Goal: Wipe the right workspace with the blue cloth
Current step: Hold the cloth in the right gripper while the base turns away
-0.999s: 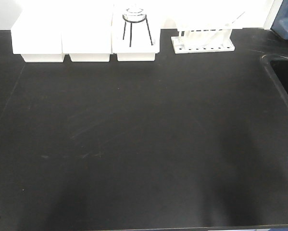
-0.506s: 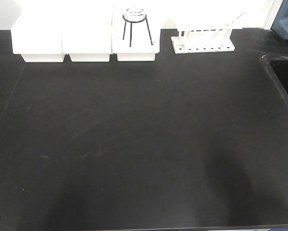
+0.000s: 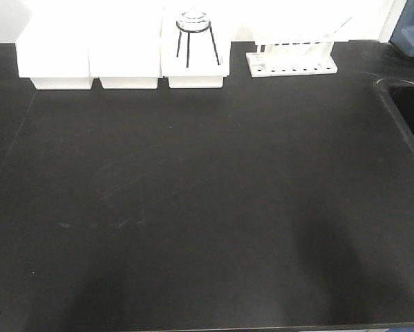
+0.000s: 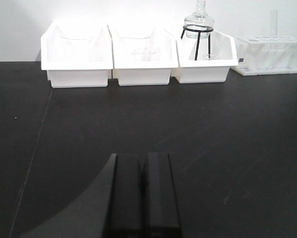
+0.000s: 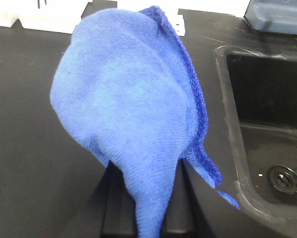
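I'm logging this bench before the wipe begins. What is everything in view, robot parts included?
benchtop: one, black, fills the front view
bins: three, white, in a row at the back left
flask: one, clear glass, on the stand at the right-hand bin
wire stand: one, black, in the right-hand bin
tube rack: one, white, at the back, right of the bins
sink: one, black, at the right of the benchtop
drain: one, dark, in the sink floor
unidentified object: one, blue-grey, behind the sink
cloth: one, blue, bunched in the right gripper
left gripper: black, shut, empty, over the benchtop
right gripper: black, shut on the cloth, beside the sink
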Available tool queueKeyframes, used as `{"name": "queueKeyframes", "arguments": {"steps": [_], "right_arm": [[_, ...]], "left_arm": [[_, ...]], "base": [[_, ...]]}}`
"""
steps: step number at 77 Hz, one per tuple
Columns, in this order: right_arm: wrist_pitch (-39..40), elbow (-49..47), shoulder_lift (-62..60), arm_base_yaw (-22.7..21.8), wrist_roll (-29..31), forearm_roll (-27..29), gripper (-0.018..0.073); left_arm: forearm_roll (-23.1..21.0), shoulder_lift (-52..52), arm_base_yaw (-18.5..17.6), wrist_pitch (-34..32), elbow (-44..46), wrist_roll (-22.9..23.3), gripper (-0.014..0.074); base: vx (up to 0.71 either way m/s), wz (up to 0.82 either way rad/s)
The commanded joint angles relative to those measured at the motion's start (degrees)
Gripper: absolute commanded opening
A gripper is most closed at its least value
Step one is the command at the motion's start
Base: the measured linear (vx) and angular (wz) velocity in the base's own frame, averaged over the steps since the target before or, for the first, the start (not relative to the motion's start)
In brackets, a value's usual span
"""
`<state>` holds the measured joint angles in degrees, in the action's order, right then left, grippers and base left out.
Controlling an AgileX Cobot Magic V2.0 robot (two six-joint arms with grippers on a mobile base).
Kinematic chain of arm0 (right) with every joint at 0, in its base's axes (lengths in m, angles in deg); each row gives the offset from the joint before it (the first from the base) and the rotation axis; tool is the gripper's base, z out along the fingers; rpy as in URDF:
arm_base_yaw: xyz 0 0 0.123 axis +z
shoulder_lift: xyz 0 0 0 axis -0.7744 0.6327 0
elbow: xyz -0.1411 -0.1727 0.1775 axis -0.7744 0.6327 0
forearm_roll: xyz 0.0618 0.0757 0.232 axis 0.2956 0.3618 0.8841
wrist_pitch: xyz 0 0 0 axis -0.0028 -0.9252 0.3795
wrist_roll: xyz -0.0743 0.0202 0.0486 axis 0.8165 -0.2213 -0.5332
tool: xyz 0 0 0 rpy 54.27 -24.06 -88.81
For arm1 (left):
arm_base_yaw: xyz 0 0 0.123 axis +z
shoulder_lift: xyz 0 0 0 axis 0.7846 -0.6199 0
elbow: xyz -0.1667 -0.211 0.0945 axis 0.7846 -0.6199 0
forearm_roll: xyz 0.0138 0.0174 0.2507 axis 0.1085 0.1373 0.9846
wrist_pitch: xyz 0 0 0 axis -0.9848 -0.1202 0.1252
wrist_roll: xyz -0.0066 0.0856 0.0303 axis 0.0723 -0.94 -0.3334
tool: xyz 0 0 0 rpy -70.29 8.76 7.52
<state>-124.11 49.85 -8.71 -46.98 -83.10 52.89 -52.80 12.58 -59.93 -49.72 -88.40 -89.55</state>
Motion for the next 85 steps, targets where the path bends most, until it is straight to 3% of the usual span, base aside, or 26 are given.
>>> {"name": "queueKeyframes", "arguments": {"steps": [1,46,85], "right_arm": [[4.2,-1.5,0.4,-0.1,0.4,-0.5,-0.0004],[4.3,-1.5,0.4,-0.1,0.4,-0.5,-0.0004],[4.4,-1.5,0.4,-0.1,0.4,-0.5,-0.0004]], "left_arm": [[-0.3,0.0,-0.4,-4.7,1.4,-0.1,-0.0006],[-0.3,0.0,-0.4,-4.7,1.4,-0.1,-0.0006],[-0.3,0.0,-0.4,-4.7,1.4,-0.1,-0.0006]], "base": [[0.0,0.0],[-0.03,0.0],[-0.22,-0.12]]}}
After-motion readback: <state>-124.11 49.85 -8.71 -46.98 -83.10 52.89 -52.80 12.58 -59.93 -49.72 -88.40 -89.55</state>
